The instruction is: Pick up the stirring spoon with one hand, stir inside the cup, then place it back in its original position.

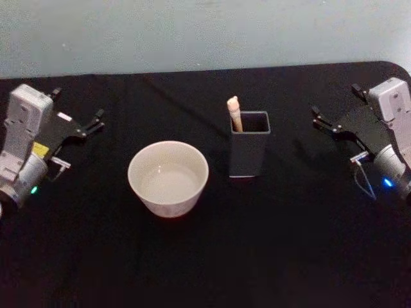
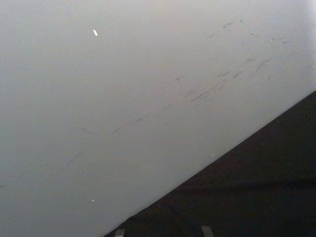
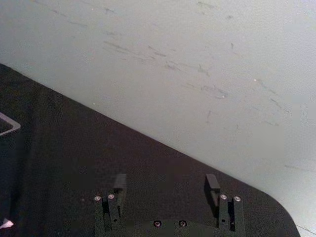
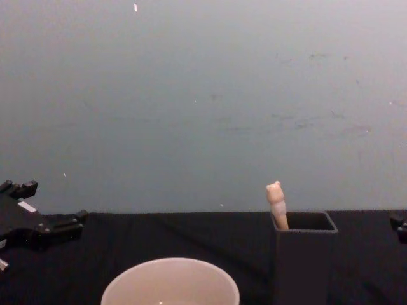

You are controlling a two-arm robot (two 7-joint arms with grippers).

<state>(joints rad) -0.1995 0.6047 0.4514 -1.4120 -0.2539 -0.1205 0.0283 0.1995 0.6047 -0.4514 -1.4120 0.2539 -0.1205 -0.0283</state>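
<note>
Right claw (image 3: 165, 183), fingers apart and empty, sits mid-right in the head view; left claw (image 2: 161, 231), also apart, sits parked mid-left; stirring spoon (image 1: 234, 114) stands handle-up in the holder (image 1: 249, 154), right of centre. Judgement: pinch the handle above the holder's rim, lift straight up, then cross to the cup (image 1: 205, 170), lower centre; count: one spoon, one cup, one holder, two claws.

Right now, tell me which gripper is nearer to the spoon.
Right. The right gripper is open, off to the right of the spoon, with nothing between them. The left gripper, also open, is farther away on the other side, out past the cup.
</note>
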